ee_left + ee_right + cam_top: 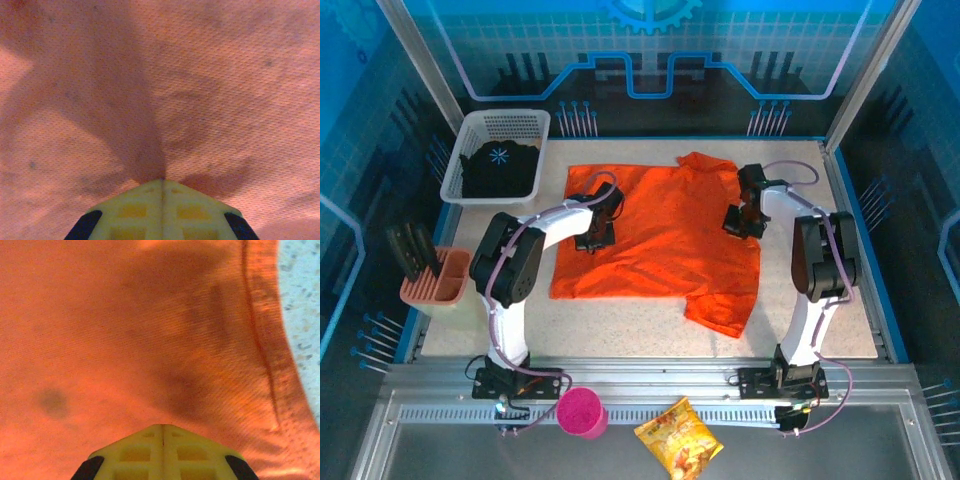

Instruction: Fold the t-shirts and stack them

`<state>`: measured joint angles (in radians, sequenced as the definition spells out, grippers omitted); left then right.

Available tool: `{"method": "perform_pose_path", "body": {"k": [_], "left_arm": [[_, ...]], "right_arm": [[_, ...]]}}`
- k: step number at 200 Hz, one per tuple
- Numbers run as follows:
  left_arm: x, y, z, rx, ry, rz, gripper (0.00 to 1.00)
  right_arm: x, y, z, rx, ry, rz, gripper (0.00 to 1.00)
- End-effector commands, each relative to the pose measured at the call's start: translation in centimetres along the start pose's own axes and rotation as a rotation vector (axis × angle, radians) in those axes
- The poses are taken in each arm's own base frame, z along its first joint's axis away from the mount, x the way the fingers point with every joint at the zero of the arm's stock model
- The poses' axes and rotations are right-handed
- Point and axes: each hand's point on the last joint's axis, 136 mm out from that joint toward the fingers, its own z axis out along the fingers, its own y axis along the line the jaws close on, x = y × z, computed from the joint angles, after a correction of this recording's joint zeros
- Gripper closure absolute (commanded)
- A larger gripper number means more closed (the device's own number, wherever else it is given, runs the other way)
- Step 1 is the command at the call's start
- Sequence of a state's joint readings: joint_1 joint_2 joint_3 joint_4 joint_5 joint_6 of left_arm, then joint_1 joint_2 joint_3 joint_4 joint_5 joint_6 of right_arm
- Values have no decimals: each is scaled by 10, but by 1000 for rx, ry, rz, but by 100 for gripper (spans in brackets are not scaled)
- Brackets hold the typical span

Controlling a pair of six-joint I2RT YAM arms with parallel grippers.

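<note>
The surface [620, 335] is pale and speckled, framed by metal rails, with blue walls around it that bear a line pattern like a circuit and a gear motif [650, 10] at the far top.

The orange t-shirt [660, 240] lies spread open under both hands and fills the stretch between them. It is plain, bright and short-sleeved, with soft creases. One sleeve sticks out beyond the right hand [740, 224] and the other lies on the near side of that hand. Seen from the right wrist, a stitched hem runs just right of the hand's tip, with bare surface past it.

The left hand [595, 240] has its yellow fingers pressed together, tip down at the cloth. The right hand is pressed together in the same way. We cannot tell whether either has a fold of cloth caught.

Beyond the left hand and to its left stands a white mesh basket [510, 122]. The black t-shirt [500, 172] lies bunched inside it, a small pale-blue snowflake-like print on top.

Left of the left hand, nearer the bases, is a terracotta-coloured holder [438, 290] with dark items in it.

On the near side of both hands, by the metal rail, a pink cup [582, 412] stands and a yellow snack packet [678, 438] lies. The packet's print is too small to read.
</note>
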<state>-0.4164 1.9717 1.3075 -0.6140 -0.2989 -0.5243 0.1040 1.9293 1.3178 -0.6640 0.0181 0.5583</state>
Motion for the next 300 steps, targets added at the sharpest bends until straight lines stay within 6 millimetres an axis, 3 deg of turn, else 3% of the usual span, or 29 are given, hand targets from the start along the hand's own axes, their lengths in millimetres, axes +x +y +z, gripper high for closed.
{"method": "perform_pose_path", "body": {"k": [1, 28, 78, 112, 138, 153, 174, 206, 224, 234, 244, 255, 264, 300], "left_arm": [[23, 12, 13, -33, 58, -56, 100], [46, 16, 21, -45, 102, -63, 100], [80, 17, 25, -52, 144, -60, 100], [95, 18, 17, -70, 148, -49, 100], [102, 24, 5, -84, 146, -53, 100], [95, 25, -10, -84, 112, -51, 100], [70, 25, -34, -86, 24, -32, 99], [19, 10, -63, -105, -93, 43, 90], [-6, -2, -77, -94, -146, 67, 87], [-18, -8, -85, -79, -175, 71, 86], [-28, -13, -92, -68, -204, 70, 85], [-37, -16, -99, -56, -229, 67, 84], [-44, -18, -104, -47, -246, 59, 84], [-56, -16, -115, 10, -274, 16, 83]], "right_arm": [[-2, -30, 10, 91, 43, 99, 100], [17, -64, 19, 262, 135, 156, 100], [40, -85, 15, 305, 140, 168, 100], [49, -90, 13, 292, 143, 171, 100], [44, -78, 11, 220, 125, 133, 100], [30, -60, 1, 134, 79, 65, 100], [4, -28, -36, 26, -68, -75, 100], [-31, 11, -138, 81, -429, -318, 100], [-42, 26, -202, 173, -680, -421, 100], [-41, 37, -226, 153, -785, -468, 100], [-40, 39, -235, 118, -854, -468, 100], [-36, 57, -237, -16, -916, -575, 100], [-41, 53, -240, -66, -926, -520, 100], [-58, 59, -213, -114, -801, -511, 100]]}}
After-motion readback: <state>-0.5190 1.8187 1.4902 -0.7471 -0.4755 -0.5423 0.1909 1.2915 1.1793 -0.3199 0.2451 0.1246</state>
